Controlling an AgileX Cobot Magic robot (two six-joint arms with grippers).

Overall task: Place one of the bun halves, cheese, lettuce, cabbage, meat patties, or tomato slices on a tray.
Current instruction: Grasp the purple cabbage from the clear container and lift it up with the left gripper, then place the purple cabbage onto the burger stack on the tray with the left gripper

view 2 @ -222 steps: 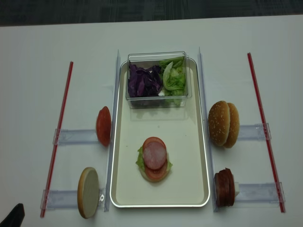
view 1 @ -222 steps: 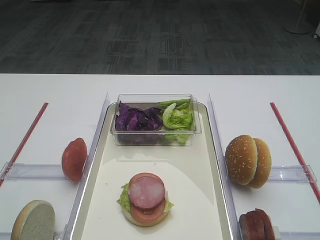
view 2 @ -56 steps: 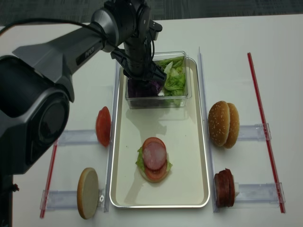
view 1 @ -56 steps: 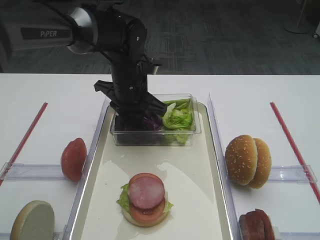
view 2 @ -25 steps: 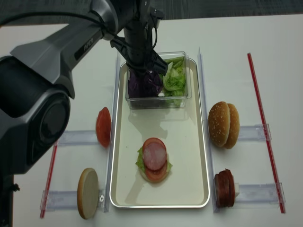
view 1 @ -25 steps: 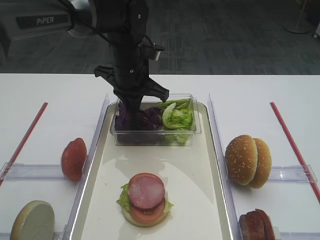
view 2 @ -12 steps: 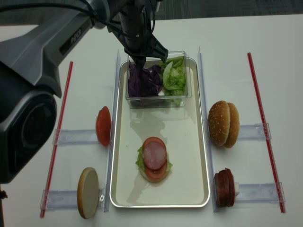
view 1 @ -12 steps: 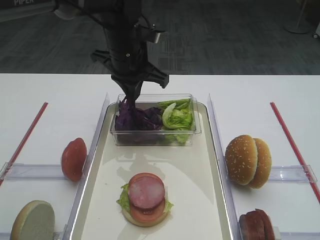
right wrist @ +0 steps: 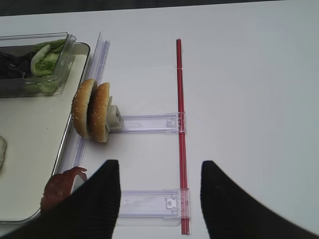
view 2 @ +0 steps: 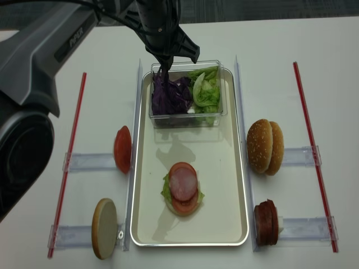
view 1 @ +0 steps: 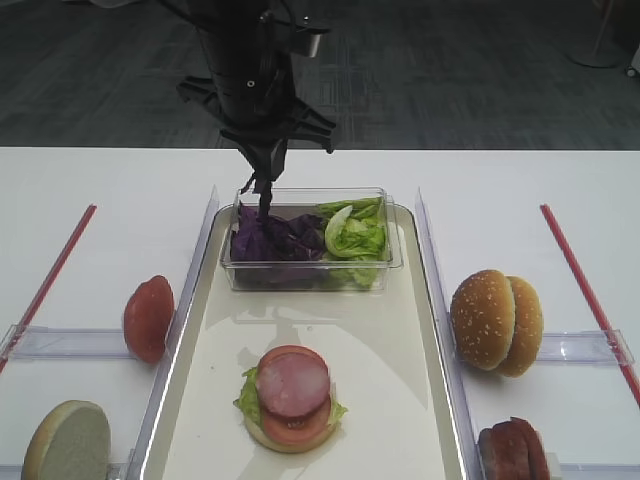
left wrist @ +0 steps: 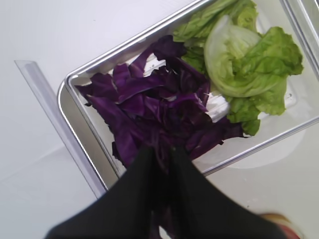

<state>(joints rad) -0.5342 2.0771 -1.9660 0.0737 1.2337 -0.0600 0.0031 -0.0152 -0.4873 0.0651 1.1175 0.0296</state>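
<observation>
Jaws pinched on crinkled purple cabbage (left wrist: 164,107)

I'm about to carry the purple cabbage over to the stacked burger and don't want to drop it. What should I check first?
1. Left gripper shut on a tuft of purple shredded cabbage: ok.
2. Tuft lifted free of the pile in the clear plastic box: cannot tell.
3. Bare cream floor of the long silver-rimmed tray along the route: ok.
4. Stacked burger with the pink meat slice on top, uncovered: ok.
5. Right gripper off the tray: ok.
</observation>
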